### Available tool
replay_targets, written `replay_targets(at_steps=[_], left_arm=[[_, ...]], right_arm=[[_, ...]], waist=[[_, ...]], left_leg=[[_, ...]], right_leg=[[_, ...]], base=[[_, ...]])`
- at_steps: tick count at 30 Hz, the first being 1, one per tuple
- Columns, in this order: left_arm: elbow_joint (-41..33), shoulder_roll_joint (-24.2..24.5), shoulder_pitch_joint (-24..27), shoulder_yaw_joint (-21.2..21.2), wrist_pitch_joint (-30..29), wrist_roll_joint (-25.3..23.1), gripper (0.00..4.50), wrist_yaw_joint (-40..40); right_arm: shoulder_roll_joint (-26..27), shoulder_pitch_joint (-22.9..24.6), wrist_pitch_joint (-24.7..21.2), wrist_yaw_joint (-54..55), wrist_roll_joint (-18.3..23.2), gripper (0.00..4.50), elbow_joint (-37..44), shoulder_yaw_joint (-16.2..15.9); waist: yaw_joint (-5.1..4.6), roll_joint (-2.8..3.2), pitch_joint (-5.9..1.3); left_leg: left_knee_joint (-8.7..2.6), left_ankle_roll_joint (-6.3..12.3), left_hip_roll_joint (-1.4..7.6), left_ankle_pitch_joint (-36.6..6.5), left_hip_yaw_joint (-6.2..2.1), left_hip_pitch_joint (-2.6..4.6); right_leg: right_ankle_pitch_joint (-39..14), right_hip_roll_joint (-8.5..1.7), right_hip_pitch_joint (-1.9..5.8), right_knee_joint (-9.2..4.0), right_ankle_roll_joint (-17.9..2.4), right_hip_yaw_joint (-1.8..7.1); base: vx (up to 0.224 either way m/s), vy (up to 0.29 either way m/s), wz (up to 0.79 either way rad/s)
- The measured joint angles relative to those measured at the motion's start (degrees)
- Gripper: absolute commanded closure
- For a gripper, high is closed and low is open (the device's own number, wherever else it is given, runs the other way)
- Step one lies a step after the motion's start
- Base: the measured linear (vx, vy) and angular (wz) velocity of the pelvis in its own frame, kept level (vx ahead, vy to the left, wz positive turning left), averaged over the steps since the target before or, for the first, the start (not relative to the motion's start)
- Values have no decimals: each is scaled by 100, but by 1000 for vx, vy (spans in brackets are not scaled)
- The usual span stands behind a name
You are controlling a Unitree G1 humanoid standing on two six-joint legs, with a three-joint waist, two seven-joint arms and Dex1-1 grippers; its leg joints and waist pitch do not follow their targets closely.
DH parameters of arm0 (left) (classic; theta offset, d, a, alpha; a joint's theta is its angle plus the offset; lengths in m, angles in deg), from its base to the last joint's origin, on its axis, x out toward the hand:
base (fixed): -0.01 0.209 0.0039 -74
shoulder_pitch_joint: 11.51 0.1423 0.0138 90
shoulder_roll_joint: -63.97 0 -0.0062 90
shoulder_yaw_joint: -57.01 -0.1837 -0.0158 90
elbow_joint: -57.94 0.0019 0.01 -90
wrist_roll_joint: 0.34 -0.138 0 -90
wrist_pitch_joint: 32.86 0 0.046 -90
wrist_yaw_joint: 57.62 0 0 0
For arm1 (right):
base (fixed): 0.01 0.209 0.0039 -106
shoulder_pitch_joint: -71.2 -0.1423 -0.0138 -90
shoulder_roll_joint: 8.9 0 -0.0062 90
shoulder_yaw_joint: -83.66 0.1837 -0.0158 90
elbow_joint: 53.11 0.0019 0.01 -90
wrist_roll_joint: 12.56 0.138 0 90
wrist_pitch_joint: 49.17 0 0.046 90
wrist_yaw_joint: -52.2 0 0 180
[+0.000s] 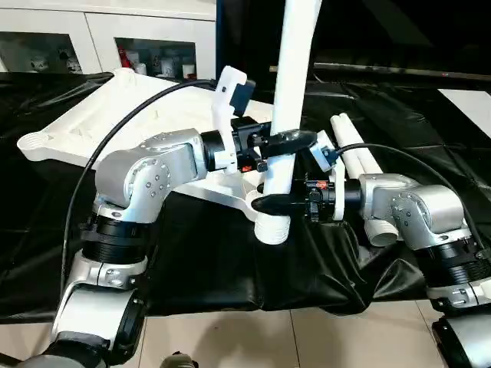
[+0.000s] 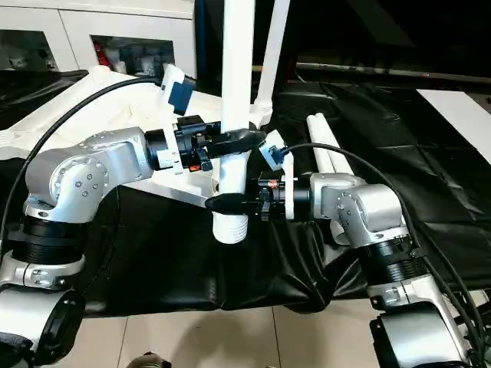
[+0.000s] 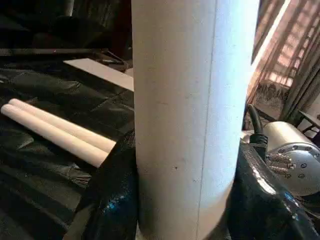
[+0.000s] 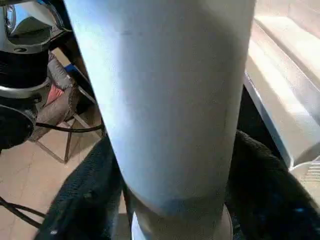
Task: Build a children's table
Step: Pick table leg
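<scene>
Upright white leg (image 1: 293,77) held in the air in front of the near corner of the upturned tabletop (image 1: 123,115), right at the front edge of the black-draped surface (image 1: 207,261). Left end effector (image 1: 285,141) clamped on the leg higher up; right end effector (image 1: 270,204) clamped on it lower, just above its free threaded end. Black fingers (image 3: 112,200) pressed against both sides of the tube in the left wrist view; same wrap in the right wrist view, with the tabletop's edge (image 4: 280,100) just beside. Two spare legs (image 1: 360,157) lying side by side on the cloth behind the right arm, also seen in the left wrist view (image 3: 55,131). Second upright leg (image 2: 270,57) seen behind in the right eye view. Cabinet (image 1: 92,38) beyond the surface. Tiled floor (image 1: 307,337) below the front edge.
</scene>
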Motion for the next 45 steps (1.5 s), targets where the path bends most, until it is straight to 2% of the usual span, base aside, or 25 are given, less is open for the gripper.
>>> replay_targets(at_steps=[7, 20, 21, 25, 27, 28, 30, 34, 36, 37, 40, 42, 43, 45], left_arm=[[3, 7, 0, 5, 0, 0, 265, 4], [31, -68, 1, 44, 0, 1, 265, 77], [57, -105, 0, 70, 0, 5, 230, 107], [166, -356, 0, 399, 16, 131, 173, 355], [166, -451, 10, 518, 130, 172, 173, 438], [166, -516, 20, 607, 259, 185, 152, 471], [170, -818, 61, 882, 677, 304, 140, 651], [179, -1434, 91, 1615, 1268, 793, 134, 1139], [180, -1482, 95, 1800, 1303, 952, 134, 1220], [175, -1533, 119, 1939, 1354, 1055, 134, 1223], [175, -1401, 266, 2015, 1378, 1123, 134, 1133], [269, -1086, 335, 1800, 1533, 808, 134, 967], [422, -649, 373, 1346, 1836, 212, 134, 785], [763, -60, 449, 630, 2378, -673, 134, 447]], right_arm=[[27, 0, 15, -16, -1, 241, -3, -4], [100, 42, 50, 56, 4, 251, 10, 34], [112, 59, 55, 75, 6, 252, 10, 60], [245, 116, 64, 245, 60, 254, 12, 240], [304, 174, 61, 331, 124, 255, 11, 290], [330, 207, 51, 398, 154, 255, 11, 332], [407, 247, 25, 560, 190, 255, 9, 487], [649, 262, 28, 957, 272, 257, -5, 894], [714, 267, 80, 1174, 282, 257, -28, 1039], [804, 268, 230, 1435, 267, 257, -117, 1181], [927, 286, 604, 2109, 169, 257, -402, 1490], [948, 348, 866, 2500, -16, 257, -475, 1601], [940, 413, 1116, 2732, -234, 257, -525, 1606], [893, 547, 1357, 3028, -536, 257, -572, 1608]], waist=[[1, 0, 0], [3, 1, 0], [6, 1, 0], [29, 1, 0], [45, 1, 0], [50, 1, 0], [62, 1, 0], [90, 1, 0], [97, 1, -1], [105, 2, -1], [126, 5, -2], [142, 6, -3], [144, 11, -5], [139, 21, -10]], left_leg=[[0, 0, 0, 0, 0, 0], [2, -1, 0, 1, -1, 0], [2, -1, 0, 1, -1, 0], [6, 0, 0, 1, -1, 0], [6, 0, 0, 1, -1, 1], [7, 0, 0, 1, -2, 1], [8, 0, 0, 1, -2, 2], [14, 0, 1, 1, -2, 2], [14, -2, 1, 2, -2, 5], [15, -2, 1, 3, -2, 5], [16, -3, 0, 3, -2, 6], [15, -5, 1, 4, -4, 5], [13, -6, 1, 5, -5, 8], [10, -6, -1, 4, -8, 9]], right_leg=[[1, 0, 0, 0, 0, 0], [2, 0, 0, 1, -1, 0], [2, 0, 1, 1, -2, 0], [5, 0, 2, 1, -4, 0], [5, 0, 3, 1, -4, 0], [6, 0, 3, 1, -4, -1], [7, 0, 4, 1, -5, -1], [10, -1, 6, 2, -5, -1], [11, -1, 6, 3, -4, -2], [11, -1, 6, 3, -4, -1], [14, -1, 6, 3, -2, 0], [14, -1, 7, 3, -1, -3], [13, 0, 8, 2, 3, -3], [16, -1, 11, -7, 19, 0]], base=[[0, 0, 0], [0, 0, 0], [0, 0, 0], [0, 0, 0], [0, 0, 0], [0, 0, 0], [0, 0, 0], [0, 0, 0], [0, 0, 0], [0, 0, 0], [0, 0, 0], [0, 0, 0], [0, 0, 0], [0, 0, 0]])
